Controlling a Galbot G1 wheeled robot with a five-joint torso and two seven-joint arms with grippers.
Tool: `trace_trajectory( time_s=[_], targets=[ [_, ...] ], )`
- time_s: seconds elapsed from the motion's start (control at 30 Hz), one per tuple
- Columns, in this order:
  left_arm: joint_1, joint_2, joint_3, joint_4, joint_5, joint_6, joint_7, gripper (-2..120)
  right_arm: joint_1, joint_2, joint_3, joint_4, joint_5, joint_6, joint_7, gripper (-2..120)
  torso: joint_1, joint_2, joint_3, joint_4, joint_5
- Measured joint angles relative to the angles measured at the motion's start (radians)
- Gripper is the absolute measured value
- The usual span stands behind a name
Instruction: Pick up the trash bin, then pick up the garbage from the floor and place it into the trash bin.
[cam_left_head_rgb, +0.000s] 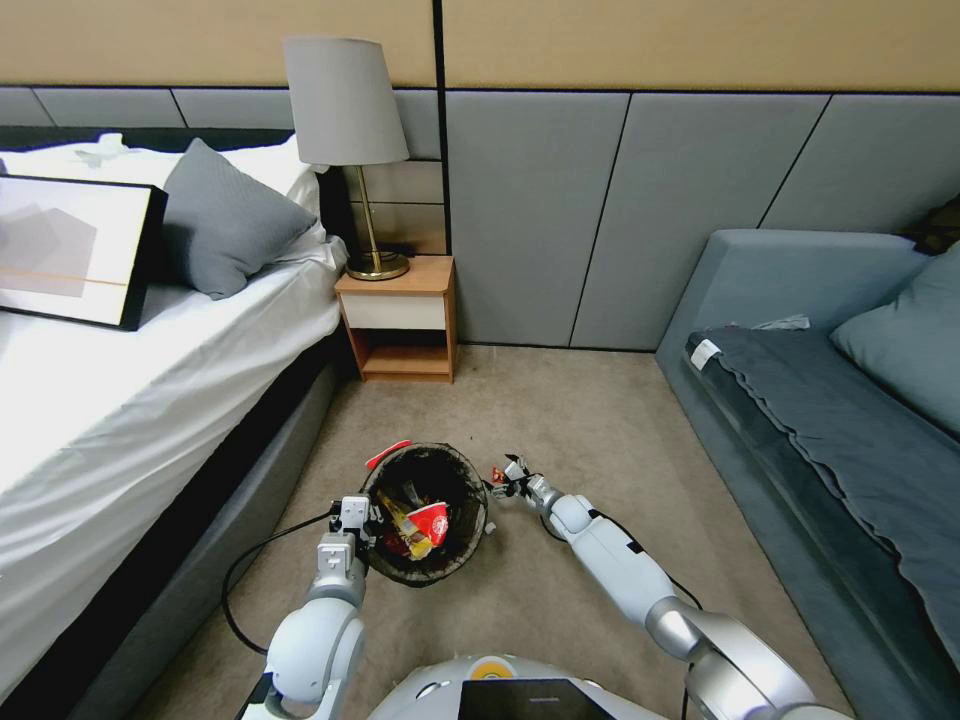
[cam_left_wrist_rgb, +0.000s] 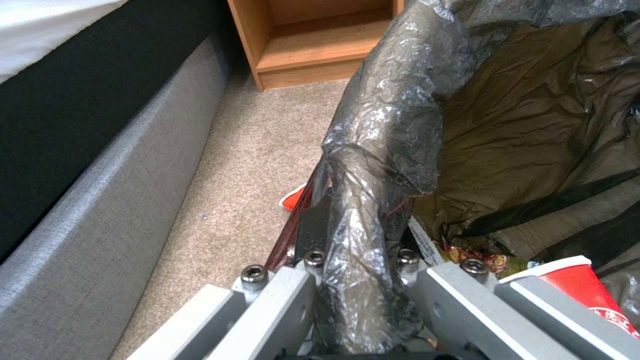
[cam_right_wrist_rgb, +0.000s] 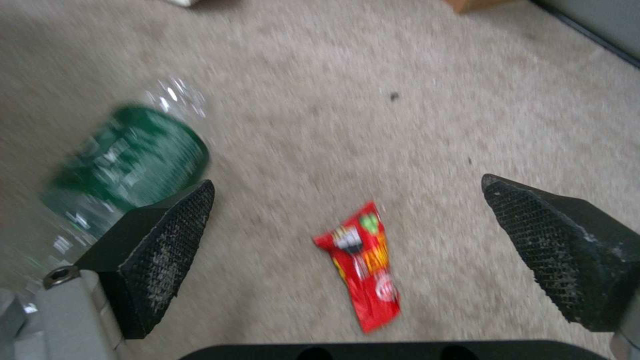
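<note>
Small round trash bin (cam_left_head_rgb: 426, 515) lined with a crinkly dark brown-black plastic bag, low on the beige carpet (cam_left_head_rgb: 590, 420) between the white-sheeted bed (cam_left_head_rgb: 150, 380) and the grey-blue sofa (cam_left_head_rgb: 830, 400), straight before the robot's base. Left gripper (cam_left_wrist_rgb: 360, 280) clamped tight on the near-left rim of that bin, one metal finger outside the wall and one inside, bag film bunched between them. Inside the bin: a red paper cup with a white rim (cam_left_head_rgb: 432, 521), yellow and red snack wrappers (cam_left_head_rgb: 405, 525) lying beside it. A flat red piece (cam_left_head_rgb: 387, 454) poking out past the far-left rim.

Right gripper (cam_left_head_rgb: 508, 476) reaching low over the carpet just right of the bin, spread wide with nothing between the black textured pads (cam_right_wrist_rgb: 170, 250). Small red crinkly snack wrapper with yellow print (cam_right_wrist_rgb: 363, 265) lying flat on the carpet, framed between those pads in the right wrist view but touching neither. Clear plastic bottle with a green label (cam_right_wrist_rgb: 127, 160) just beside one pad, blurred; contact with the pad impossible to tell.

Wooden nightstand (cam_left_head_rgb: 400, 320) with an open shelf against the grey padded wall, brass-stemmed lamp with a grey shade (cam_left_head_rgb: 345, 100) on top.
</note>
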Motion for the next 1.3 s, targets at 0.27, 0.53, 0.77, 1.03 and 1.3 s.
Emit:
trace_trajectory(
  time_s=[0.27,0.53,0.77,1.03,1.3],
  targets=[
    [0.001,-0.007,0.003,0.005,0.005,-0.002,0.000,0,0.023,0.022,0.043,-0.079,-0.029,0.008,0.006,100,0.000,0.000,0.000,0.0000,0.0000],
    [0.001,-0.011,0.006,0.008,0.008,-0.002,0.001,0,0.043,0.045,0.065,-0.120,-0.039,0.009,0.022,100,0.000,0.000,0.000,0.0001,0.0000],
    [0.009,-0.016,0.007,0.007,0.016,-0.003,0.001,0,0.067,0.062,0.072,-0.159,-0.041,0.007,0.022,100,0.000,0.000,0.000,0.0000,-0.0001],
    [0.016,-0.022,0.007,0.004,0.024,-0.003,0.000,0,0.087,0.087,0.085,-0.189,-0.034,-0.011,0.024,100,0.000,0.000,0.000,0.0001,-0.0001],
    [0.026,-0.028,0.009,0.003,0.036,-0.006,0.000,0,0.103,0.114,0.108,-0.227,-0.013,-0.053,0.030,100,0.000,0.000,0.000,0.0001,-0.0001]
  ],
)
